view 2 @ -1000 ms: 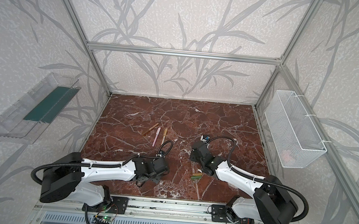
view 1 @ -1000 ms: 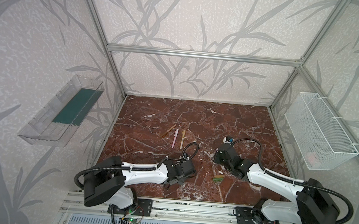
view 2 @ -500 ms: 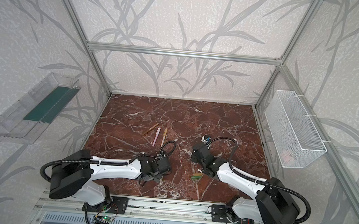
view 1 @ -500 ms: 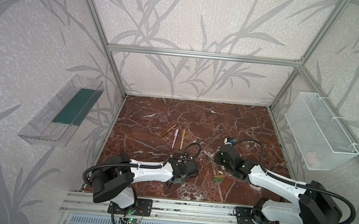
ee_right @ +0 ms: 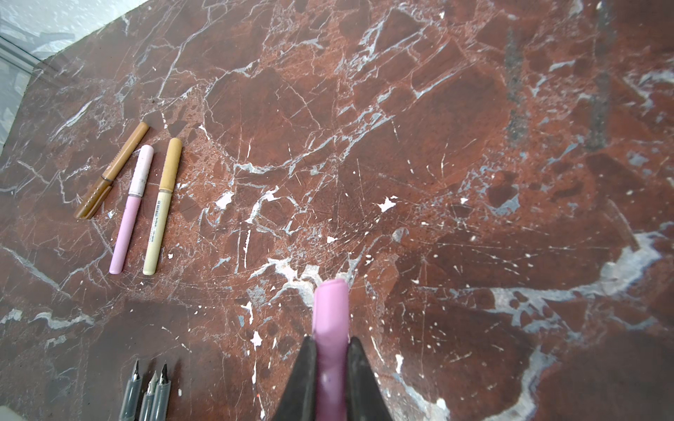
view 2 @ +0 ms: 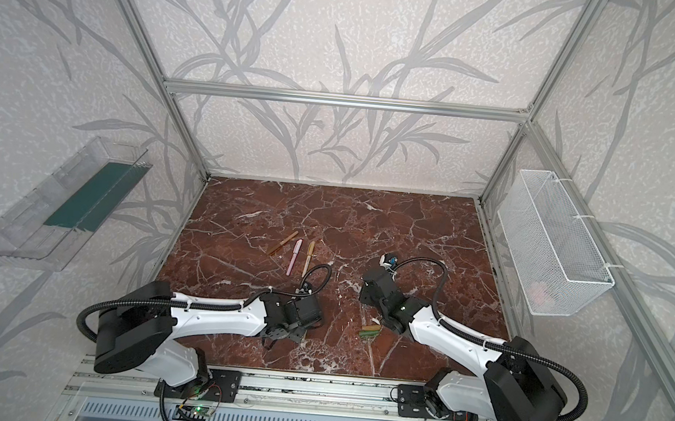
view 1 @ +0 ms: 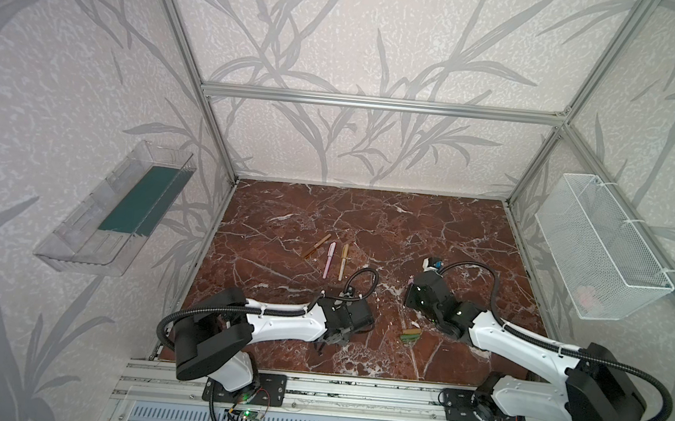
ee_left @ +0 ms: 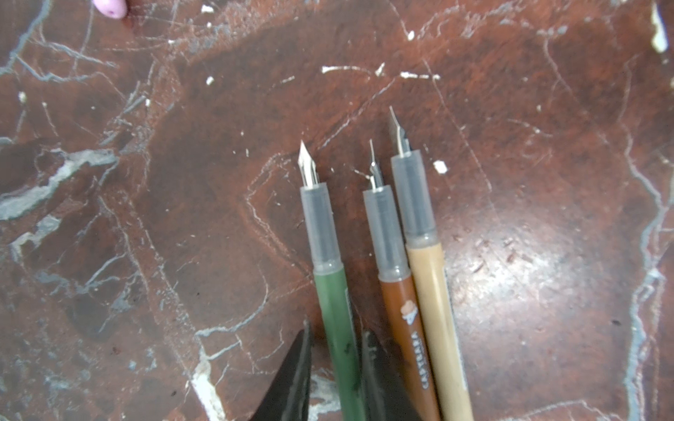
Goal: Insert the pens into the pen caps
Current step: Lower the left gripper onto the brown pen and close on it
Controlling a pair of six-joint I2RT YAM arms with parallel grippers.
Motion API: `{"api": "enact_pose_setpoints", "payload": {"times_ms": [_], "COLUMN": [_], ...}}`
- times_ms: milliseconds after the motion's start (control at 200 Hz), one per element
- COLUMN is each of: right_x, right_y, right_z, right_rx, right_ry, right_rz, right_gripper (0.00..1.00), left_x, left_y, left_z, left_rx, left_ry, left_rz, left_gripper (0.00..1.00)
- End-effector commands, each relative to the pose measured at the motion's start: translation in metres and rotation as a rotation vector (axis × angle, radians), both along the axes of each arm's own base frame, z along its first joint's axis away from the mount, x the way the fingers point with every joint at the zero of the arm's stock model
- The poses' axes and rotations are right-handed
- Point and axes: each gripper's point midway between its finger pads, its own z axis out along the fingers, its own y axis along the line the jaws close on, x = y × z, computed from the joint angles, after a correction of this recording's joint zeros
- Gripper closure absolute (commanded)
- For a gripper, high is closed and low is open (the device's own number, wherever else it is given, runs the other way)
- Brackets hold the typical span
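Three uncapped pens lie side by side with bare nibs: green (ee_left: pixel 330 291), brown (ee_left: pixel 397 288) and tan (ee_left: pixel 426 266). My left gripper (ee_left: pixel 337 328) is low over them and straddles the green pen. One finger touches it and a small gap shows at the other. My right gripper (ee_right: pixel 330 339) is shut on a pink pen cap (ee_right: pixel 331 310), held above the table with its open end forward. Green and tan pen caps (view 1: pixel 410 335) lie between the arms in both top views. The left gripper (view 1: pixel 326 342) hides the loose pens in both top views.
Three capped pens, brown (view 1: pixel 316 246), pink (view 1: pixel 329 259) and tan (view 1: pixel 343 262), lie in a row at mid-table. A clear tray (view 1: pixel 114 217) hangs on the left wall and a wire basket (view 1: pixel 599 247) on the right wall. A pink rounded end (ee_left: pixel 109 7) shows at the left wrist view's edge.
The left arm's elbow has swung slightly to the right while its gripper stayed over the loose pens. The right arm has kept still with the pink cap.
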Motion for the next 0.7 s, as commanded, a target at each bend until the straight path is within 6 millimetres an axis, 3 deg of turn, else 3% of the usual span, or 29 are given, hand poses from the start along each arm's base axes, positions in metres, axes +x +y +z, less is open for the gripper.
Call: {"api": "enact_pose_setpoints", "payload": {"times_ms": [0, 185, 370, 545, 695], "right_x": [-0.001, -0.001, -0.001, -0.002, -0.003], "right_y": [-0.005, -0.004, -0.001, -0.002, -0.005], "right_z": [0.0, -0.001, -0.004, -0.004, -0.001], "right_rx": [-0.019, -0.019, -0.01, -0.008, -0.014], "right_ry": [-0.002, 0.001, 0.011, 0.012, 0.006], "right_rz": [-0.008, -0.004, 0.004, 0.004, 0.0], "right_gripper": [0.97, 0.97, 0.98, 0.98, 0.98], "left_x": [-0.01, -0.015, -0.007, -0.002, -0.005], "left_y": [0.006, 0.014, 0.023, 0.012, 0.013], "left_z": [-0.001, 0.008, 0.018, 0.034, 0.029], "left_rx": [-0.021, -0.047, -0.005, -0.056, -0.059], "left_ry": [0.034, 0.021, -0.029, -0.056, -0.04], "left_rz": [0.012, 0.022, 0.042, 0.019, 0.023], "left_gripper": [0.73, 0.72, 0.7, 0.7, 0.7]}}
